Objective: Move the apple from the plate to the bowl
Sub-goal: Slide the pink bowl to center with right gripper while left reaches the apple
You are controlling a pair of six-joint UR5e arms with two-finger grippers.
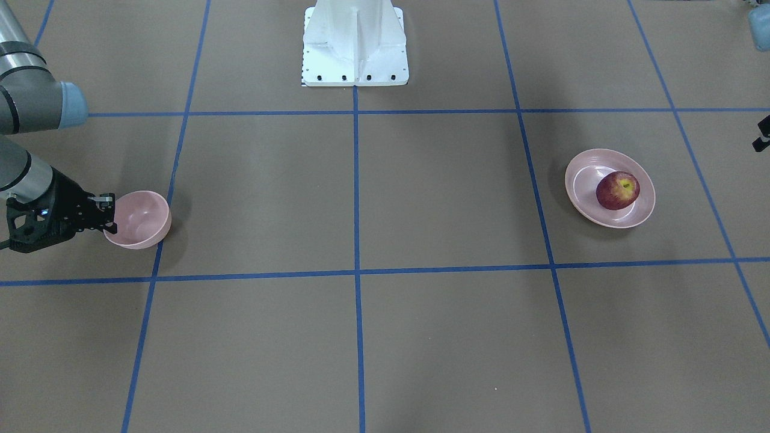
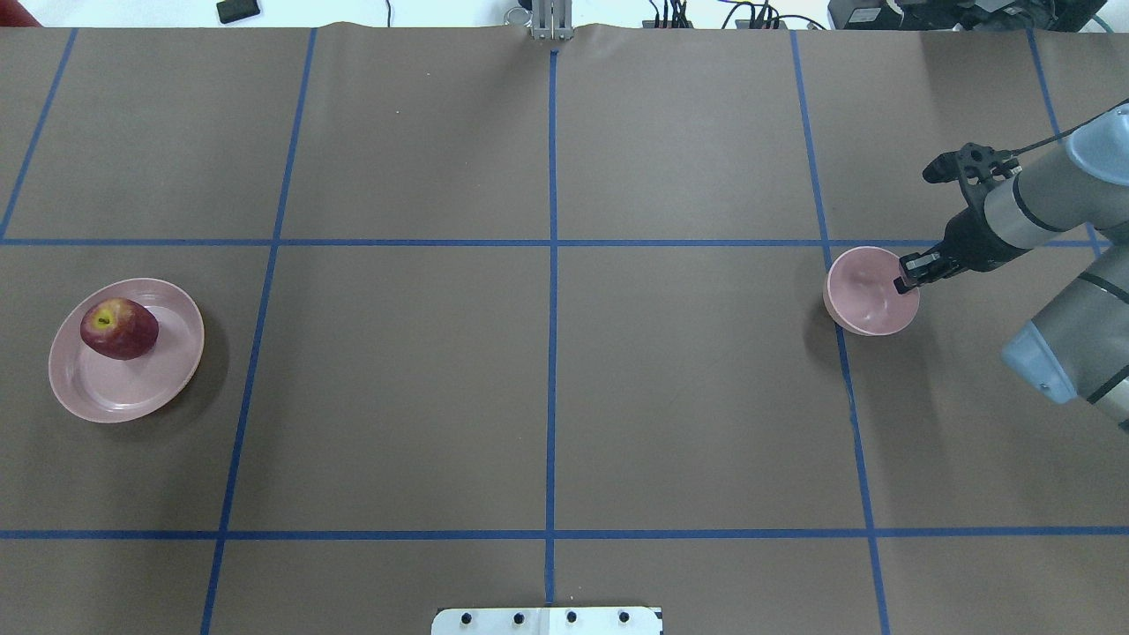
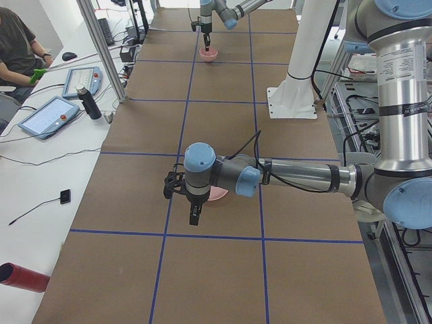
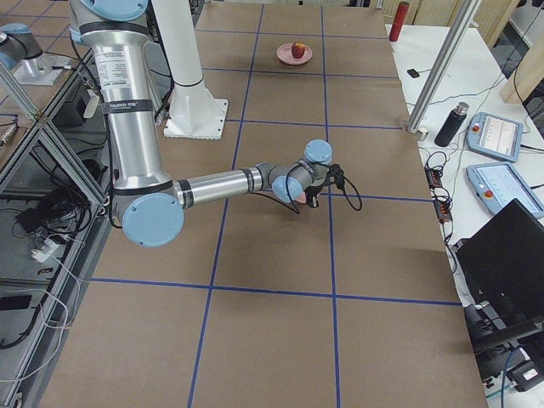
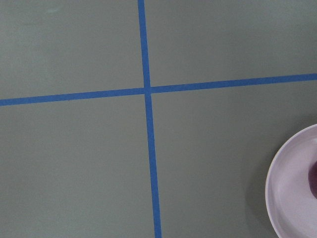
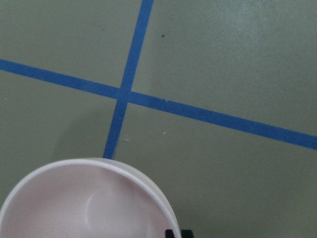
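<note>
The dark-red apple [image 1: 618, 190] lies in the shallow pink plate [image 1: 579, 180], also seen in the overhead view [image 2: 119, 328] on the plate [image 2: 132, 392] at the table's left. The small deep pink bowl [image 2: 864, 300] stands far right. My right gripper [image 2: 908, 275] is shut on the bowl's rim, one finger inside and one outside; it also shows in the front view [image 1: 109, 215] at the bowl [image 1: 141, 219]. My left gripper [image 3: 195, 214] hangs point-down just beside the plate [image 3: 217, 196]; I cannot tell whether it is open. The left wrist view shows the plate's edge [image 5: 292, 188] and a sliver of the apple.
The robot's white base [image 1: 355, 42] stands at the table's near-robot edge. Blue tape lines [image 2: 552, 265] grid the brown table. Operators' tablets and a dark bottle [image 3: 89, 103] sit on the side table beyond the far edge.
</note>
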